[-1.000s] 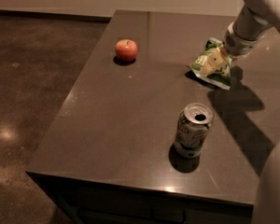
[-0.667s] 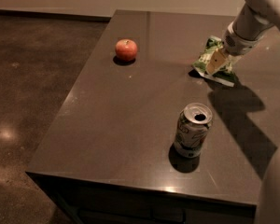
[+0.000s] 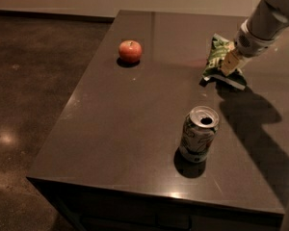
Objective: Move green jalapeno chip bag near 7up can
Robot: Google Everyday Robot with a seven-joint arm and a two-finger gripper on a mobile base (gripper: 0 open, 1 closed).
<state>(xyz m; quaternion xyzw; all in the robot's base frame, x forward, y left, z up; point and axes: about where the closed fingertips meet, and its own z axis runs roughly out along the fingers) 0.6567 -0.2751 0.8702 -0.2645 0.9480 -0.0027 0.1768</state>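
The dark table is bearing everything — at its far right the gripper is clenching the green jalapeno chip bag, tilting it up for carrying — the 7up can is standing nearer, the apple sitting apart

Green jalapeno chip bag tilted, gripped by jaws at right; 7up can upright, apart.

bag: we see green, pale edges
can: white-green, silver top
apple: red
gripper: tan, clasping the bag
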